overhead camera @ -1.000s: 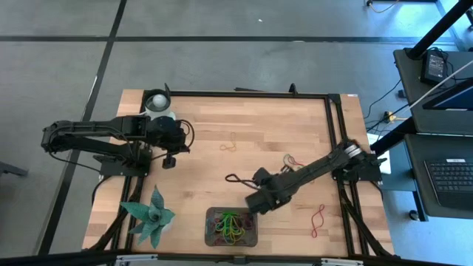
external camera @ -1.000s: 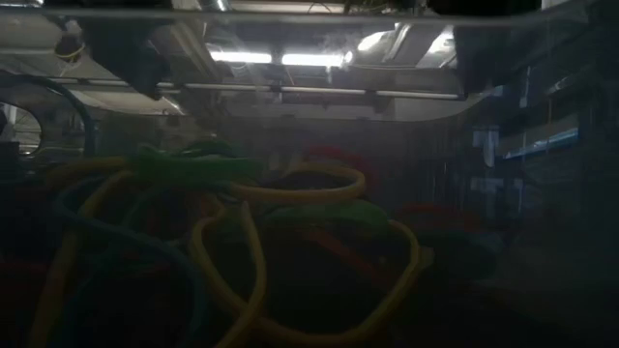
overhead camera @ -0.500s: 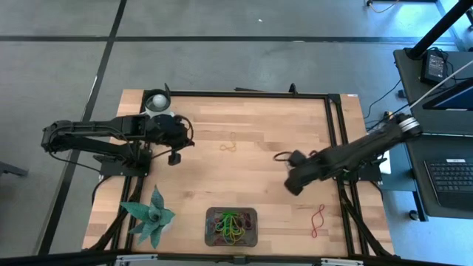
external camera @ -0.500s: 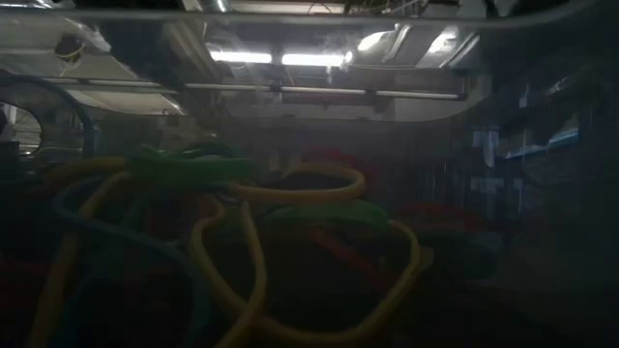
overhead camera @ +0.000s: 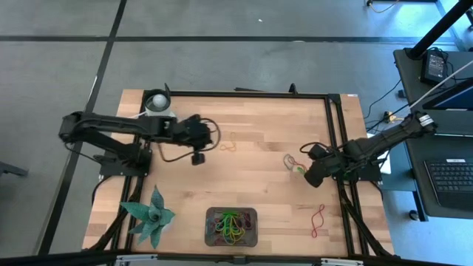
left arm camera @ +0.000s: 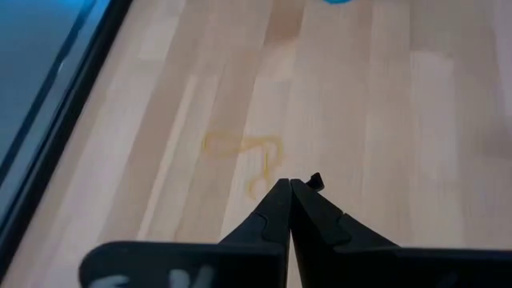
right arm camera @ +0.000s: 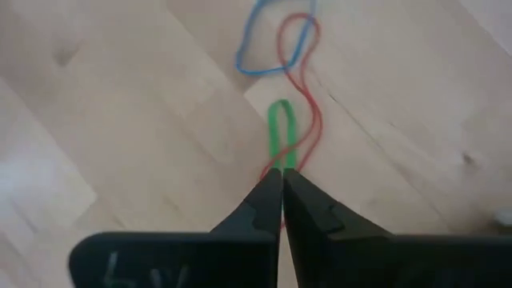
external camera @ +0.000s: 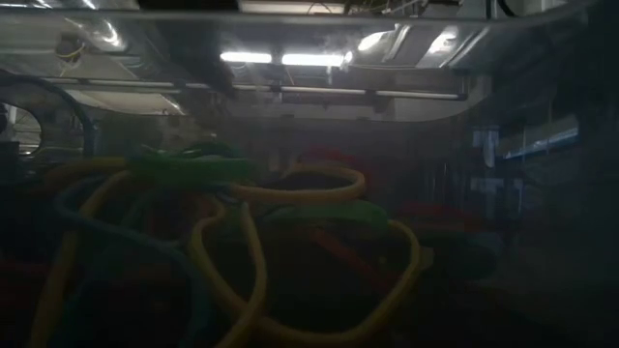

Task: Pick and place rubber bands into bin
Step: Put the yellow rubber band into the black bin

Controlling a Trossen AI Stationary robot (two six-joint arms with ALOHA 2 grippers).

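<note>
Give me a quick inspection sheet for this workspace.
Surface: wooden table, black frame.
Job's things: bin at the near edge holds mixed rubber bands; loose yellow band, red band, cluster of bands on the wood.
Clutter: toy plant, small lamp.
End effectors: left end effector shut beside the yellow band; right end effector shut by the cluster.
Cables: on the floor at right.
Surroundings: laptop desk at right.

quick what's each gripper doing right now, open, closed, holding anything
Left gripper: closed, empty, over the table near a yellow rubber band.
Right gripper: closed, tips at a green rubber band; hold unclear.
</note>
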